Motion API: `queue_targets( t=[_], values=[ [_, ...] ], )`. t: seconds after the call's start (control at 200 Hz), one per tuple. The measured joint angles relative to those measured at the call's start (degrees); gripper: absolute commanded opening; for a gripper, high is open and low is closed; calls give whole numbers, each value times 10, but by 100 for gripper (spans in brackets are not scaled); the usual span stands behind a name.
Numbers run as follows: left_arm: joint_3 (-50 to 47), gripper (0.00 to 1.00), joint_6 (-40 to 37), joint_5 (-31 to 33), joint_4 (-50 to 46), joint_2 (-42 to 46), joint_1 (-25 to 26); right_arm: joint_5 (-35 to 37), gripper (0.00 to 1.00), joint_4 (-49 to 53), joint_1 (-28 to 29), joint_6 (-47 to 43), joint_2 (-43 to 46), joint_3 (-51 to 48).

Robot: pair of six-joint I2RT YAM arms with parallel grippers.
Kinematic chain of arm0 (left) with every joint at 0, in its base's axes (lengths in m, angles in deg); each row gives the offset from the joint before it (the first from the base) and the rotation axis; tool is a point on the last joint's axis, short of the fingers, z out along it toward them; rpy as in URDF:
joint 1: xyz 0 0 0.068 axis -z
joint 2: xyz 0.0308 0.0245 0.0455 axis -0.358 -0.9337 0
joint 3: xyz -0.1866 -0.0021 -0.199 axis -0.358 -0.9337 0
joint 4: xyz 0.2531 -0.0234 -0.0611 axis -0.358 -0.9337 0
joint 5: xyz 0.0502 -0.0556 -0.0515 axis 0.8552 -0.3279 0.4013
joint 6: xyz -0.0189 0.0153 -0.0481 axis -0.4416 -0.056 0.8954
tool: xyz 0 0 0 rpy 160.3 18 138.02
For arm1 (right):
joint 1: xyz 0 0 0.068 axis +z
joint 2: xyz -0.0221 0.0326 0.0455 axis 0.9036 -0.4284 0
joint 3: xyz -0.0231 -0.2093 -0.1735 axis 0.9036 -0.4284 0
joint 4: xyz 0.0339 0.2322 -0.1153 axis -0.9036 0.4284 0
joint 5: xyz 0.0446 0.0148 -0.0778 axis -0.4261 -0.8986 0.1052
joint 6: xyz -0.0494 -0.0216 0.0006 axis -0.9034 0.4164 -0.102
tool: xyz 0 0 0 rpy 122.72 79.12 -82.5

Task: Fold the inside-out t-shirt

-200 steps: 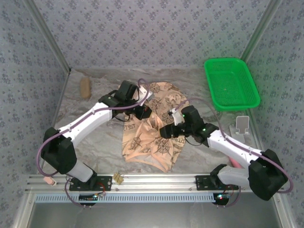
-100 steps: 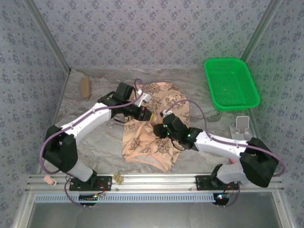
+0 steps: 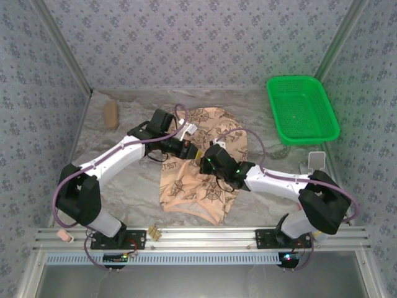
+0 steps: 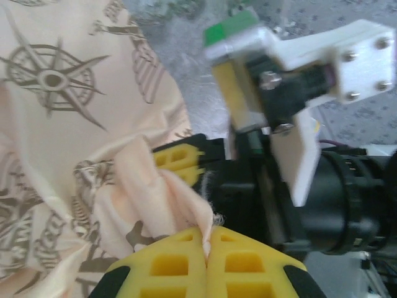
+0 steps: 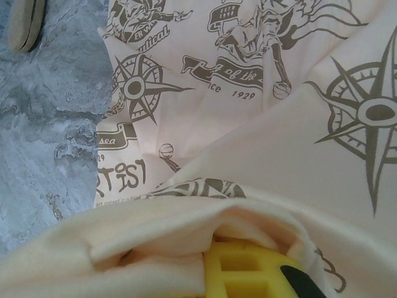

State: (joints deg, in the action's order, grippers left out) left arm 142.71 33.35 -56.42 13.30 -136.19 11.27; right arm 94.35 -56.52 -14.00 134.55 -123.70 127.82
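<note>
**Top external:** the inside-out t-shirt [image 3: 197, 183] is lying crumpled in the middle of the table [image 3: 124, 180]. The left gripper [image 3: 193, 151] and right gripper [image 3: 205, 162] are meeting over its upper half.

**Left wrist:** the left gripper [image 4: 206, 245] is pinching a frayed cloth edge, its pads pressed together.

**Right wrist:** the right gripper [image 5: 248, 273] is clamping a fold that is draping over it, jaws together.

**Handling:** the cloth is probably light, limp and easy to grip, and is best taken at hems.

**Room:** the marbled grey surface is lying between patterned walls, with a green basket [image 3: 302, 108] sitting at far right.

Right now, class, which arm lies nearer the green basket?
Right. The right arm runs across the table on the near side of the green basket; the left arm reaches over the t-shirt, well to the basket's left.
</note>
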Motion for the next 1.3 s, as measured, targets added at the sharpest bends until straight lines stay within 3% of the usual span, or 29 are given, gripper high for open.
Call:
queue_targets(
  t=[0.075, 0.28, 0.405, 0.51, 0.57, 0.615, 0.75, 0.959, 1.059, 1.164, 1.299],
  values=[
    [-11, 0, -7, 36, 0, 15, -3, -35, 0, 24, -20, -7, 29, 0],
    [-43, 0, -24, 99, 30, 35, -3, -192, 0, 122, -93, -110, 170, 38],
    [-63, 0, -24, 106, 90, 33, 0, -338, 0, 177, -148, -167, 172, 58],
    [-84, 0, -21, 109, 129, 22, 1, -393, 0, 256, -198, -201, 143, 63],
    [-98, 0, -19, 109, 144, 15, 3, -399, 0, 292, -223, -213, 121, 64],
    [-108, 0, -17, 109, 152, 10, 7, -398, 15, 307, -242, -217, 107, 61],
    [-126, 0, -19, 140, 142, 7, -3, -359, 24, 342, -275, -221, 87, 38],
    [-127, 0, -3, 125, 136, -3, -12, -292, 44, 346, -219, -281, 116, 23],
    [-128, 0, 23, 96, 153, -3, -12, -252, 54, 320, -160, -365, 178, 14],
    [-128, 0, 42, 75, 160, -3, -12, -234, 58, 239, -99, -522, 240, -28],
    [-128, 0, 58, 54, 166, -3, -12, -236, 59, 140, -109, -706, 242, -96]
  ],
)
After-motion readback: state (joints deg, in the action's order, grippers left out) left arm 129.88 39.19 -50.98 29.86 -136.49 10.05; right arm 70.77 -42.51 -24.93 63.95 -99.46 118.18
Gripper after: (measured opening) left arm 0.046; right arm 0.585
